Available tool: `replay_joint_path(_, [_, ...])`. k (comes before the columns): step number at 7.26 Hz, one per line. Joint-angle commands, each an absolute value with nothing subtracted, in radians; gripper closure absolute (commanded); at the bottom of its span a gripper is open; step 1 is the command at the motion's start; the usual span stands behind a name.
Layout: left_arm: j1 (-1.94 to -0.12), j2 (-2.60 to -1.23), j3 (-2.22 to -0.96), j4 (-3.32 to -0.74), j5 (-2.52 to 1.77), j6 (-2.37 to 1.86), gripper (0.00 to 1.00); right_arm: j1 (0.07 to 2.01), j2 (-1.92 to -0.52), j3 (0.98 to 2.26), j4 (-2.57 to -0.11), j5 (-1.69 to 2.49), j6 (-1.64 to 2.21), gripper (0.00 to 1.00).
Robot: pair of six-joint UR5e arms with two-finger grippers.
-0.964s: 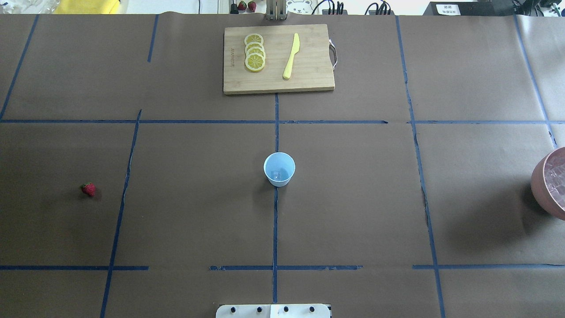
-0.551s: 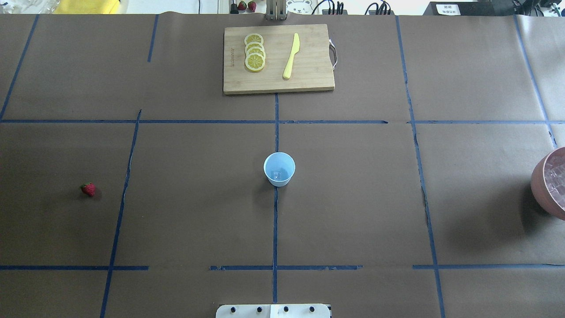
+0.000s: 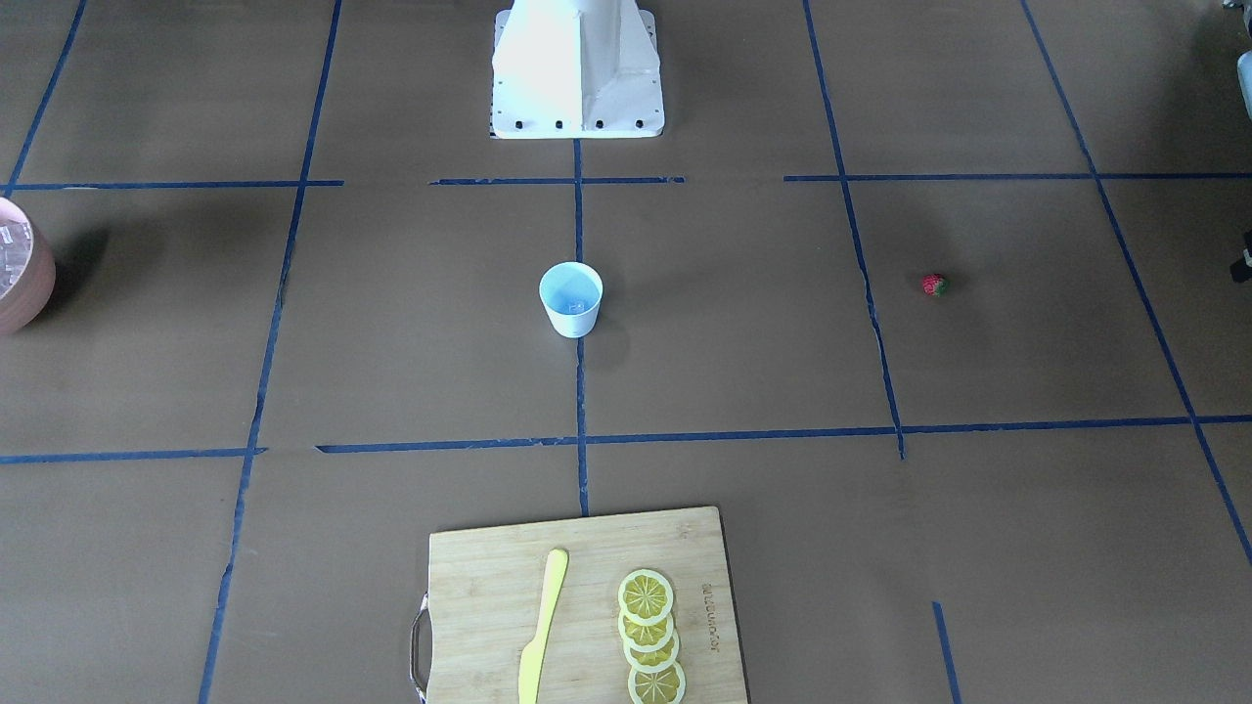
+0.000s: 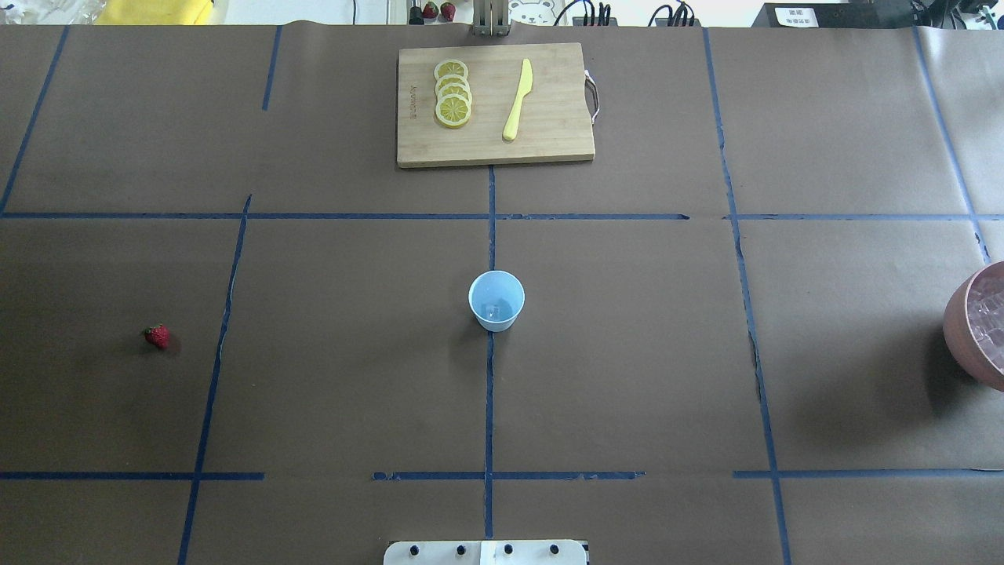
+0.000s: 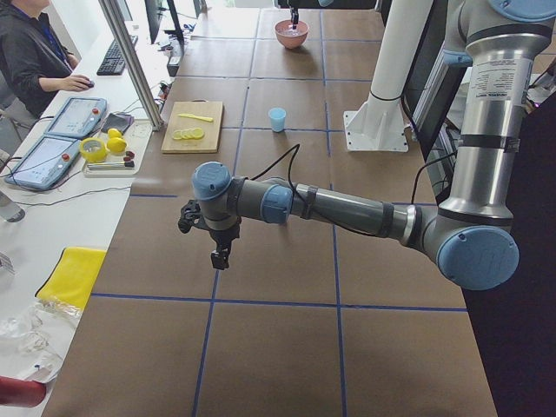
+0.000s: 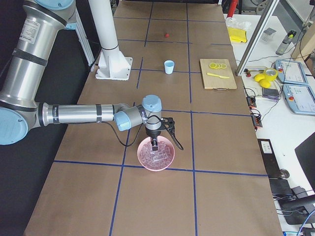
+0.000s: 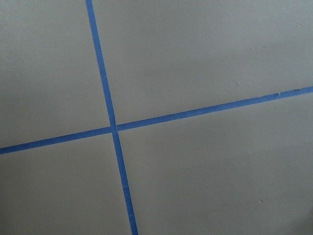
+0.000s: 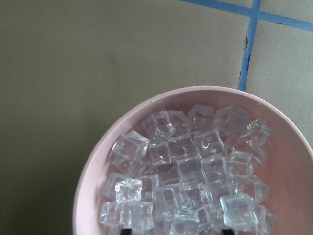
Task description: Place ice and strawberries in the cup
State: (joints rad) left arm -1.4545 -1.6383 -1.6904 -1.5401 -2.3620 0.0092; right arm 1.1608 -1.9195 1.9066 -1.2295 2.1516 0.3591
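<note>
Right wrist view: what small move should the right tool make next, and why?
Probably lower the right tool straight down toward the ice in the pink bowl: it hangs directly above that heap, and the cup looks to hold only one cube.

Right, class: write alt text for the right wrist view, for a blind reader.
A pink bowl heaped with clear ice cubes fills the lower frame, seen from above. It sits on a brown table crossed by blue tape at top right.
</note>
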Motion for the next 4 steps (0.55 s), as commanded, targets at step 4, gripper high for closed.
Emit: replay_joint_path(4, [-1.454,-1.638,-1.690,-1.540,-2.362,0.011,0.00,1.146,-1.905,1.871,-1.230,2.141,0.345,0.35])
